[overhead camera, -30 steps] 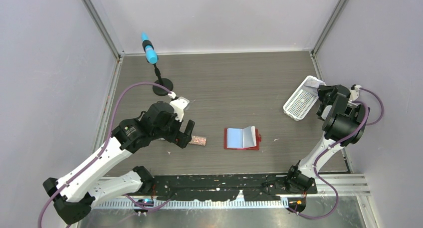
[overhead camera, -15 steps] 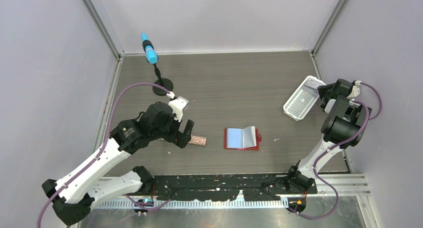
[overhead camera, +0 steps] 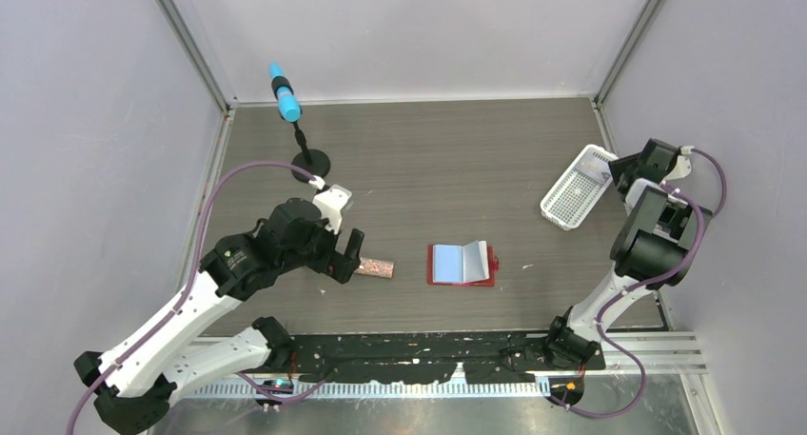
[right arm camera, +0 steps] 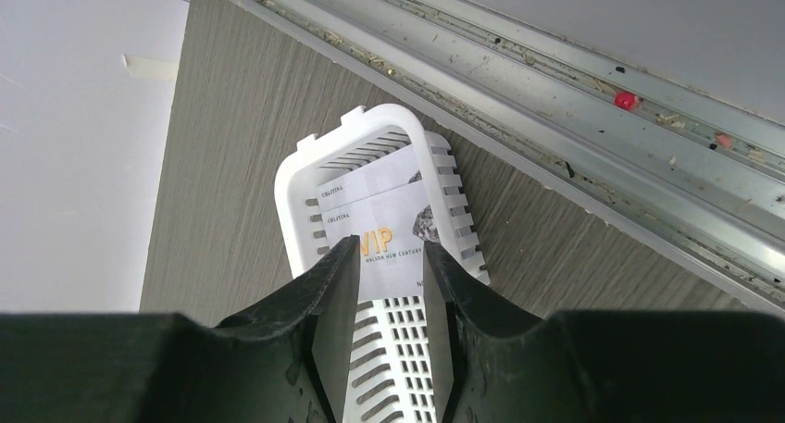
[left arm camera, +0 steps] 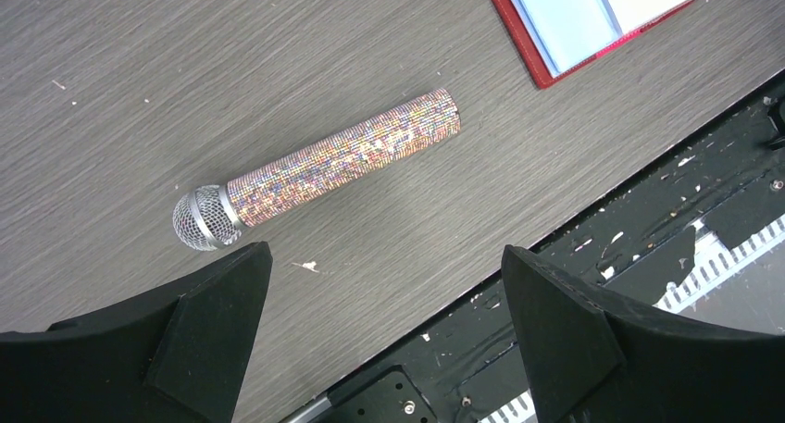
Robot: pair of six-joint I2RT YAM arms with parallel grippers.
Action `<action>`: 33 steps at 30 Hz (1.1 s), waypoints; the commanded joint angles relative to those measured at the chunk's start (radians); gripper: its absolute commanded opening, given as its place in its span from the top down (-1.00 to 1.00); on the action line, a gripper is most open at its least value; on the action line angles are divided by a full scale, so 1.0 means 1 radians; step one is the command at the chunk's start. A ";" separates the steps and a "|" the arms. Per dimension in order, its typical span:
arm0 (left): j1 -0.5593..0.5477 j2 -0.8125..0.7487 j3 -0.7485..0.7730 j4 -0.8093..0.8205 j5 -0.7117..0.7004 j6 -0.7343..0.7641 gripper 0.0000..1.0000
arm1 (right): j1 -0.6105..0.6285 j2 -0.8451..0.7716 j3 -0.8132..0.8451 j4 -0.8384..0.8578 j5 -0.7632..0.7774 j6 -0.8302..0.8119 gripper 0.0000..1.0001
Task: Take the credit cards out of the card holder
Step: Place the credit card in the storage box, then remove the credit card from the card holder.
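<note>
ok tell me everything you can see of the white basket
The basket is a small white plastic tray, oblong with rounded corners, slotted walls and a perforated floor. It lies skewed on the table's far right side. Two pale printed cards overlap in its far end. The right pincer hovers above it, jaws apart, touching nothing that shows.

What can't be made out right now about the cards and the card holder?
Right wrist view: credit cards in the basket, lower part hidden by the right end effector; count unclear.
Left wrist view: card holder cut off by the top edge.
Top view: its pockets too small to read.
</note>
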 commanded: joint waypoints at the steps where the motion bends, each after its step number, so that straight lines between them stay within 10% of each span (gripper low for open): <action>1: -0.001 -0.024 -0.004 0.042 -0.024 -0.005 -0.99 | -0.001 -0.063 0.073 -0.044 0.031 -0.020 0.22; 13: -0.001 -0.031 -0.006 0.020 -0.125 -0.005 -0.99 | 0.245 -0.366 -0.041 -0.235 0.050 -0.163 0.22; 33: -0.001 -0.066 -0.021 0.041 -0.143 0.011 -0.99 | 1.057 -0.915 -0.377 -0.501 0.149 -0.160 -0.08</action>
